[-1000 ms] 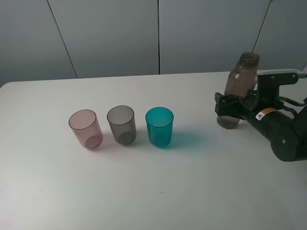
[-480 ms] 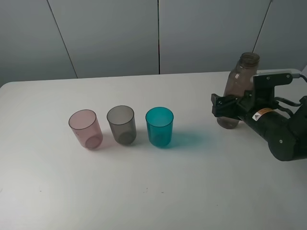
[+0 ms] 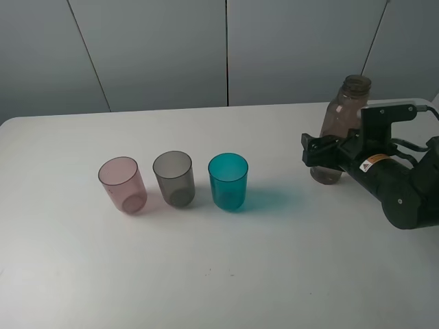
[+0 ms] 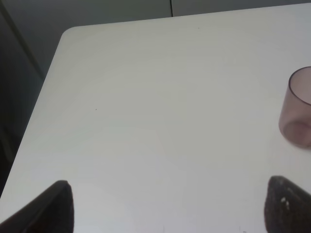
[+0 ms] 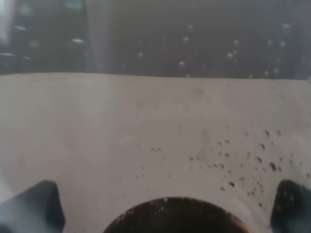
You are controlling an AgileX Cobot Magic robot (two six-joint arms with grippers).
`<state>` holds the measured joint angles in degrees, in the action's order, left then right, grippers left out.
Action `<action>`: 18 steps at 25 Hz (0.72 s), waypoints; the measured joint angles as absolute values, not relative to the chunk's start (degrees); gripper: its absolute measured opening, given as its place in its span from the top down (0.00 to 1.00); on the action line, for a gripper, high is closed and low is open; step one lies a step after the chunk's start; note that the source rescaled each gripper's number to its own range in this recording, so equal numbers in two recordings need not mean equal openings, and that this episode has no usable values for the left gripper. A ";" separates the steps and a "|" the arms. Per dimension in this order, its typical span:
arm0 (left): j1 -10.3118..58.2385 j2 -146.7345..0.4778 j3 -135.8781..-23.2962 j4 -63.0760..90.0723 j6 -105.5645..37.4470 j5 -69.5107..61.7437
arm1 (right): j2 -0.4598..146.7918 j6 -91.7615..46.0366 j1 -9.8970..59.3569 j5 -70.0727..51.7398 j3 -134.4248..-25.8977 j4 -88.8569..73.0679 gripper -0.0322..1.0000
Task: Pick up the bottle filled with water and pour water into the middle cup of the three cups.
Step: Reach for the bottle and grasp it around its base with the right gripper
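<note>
Right wrist, bottle [image 5: 155,121] close, droplets [image 5: 228,167] visible

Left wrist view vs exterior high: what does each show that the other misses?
Only left wrist: the left gripper, its fingers wide apart. Only exterior high: the smoky grey cup, the teal cup, the bottle, and the right gripper at the bottle's lower body. Both: the pink cup and the white table.
</note>
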<state>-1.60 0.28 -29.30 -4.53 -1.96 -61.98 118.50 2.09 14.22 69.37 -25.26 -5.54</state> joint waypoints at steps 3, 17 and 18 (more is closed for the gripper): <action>-1.60 0.28 -29.30 -4.53 -1.96 -61.98 | 118.50 2.09 14.22 69.37 -25.26 -5.54 0.00; -1.60 0.28 -29.30 -4.53 -1.96 -61.98 | 118.50 2.04 14.22 69.37 -25.81 -5.36 0.97; -1.60 0.28 -29.30 -4.53 -1.96 -61.98 | 118.50 2.04 14.22 69.37 -25.81 -5.36 0.97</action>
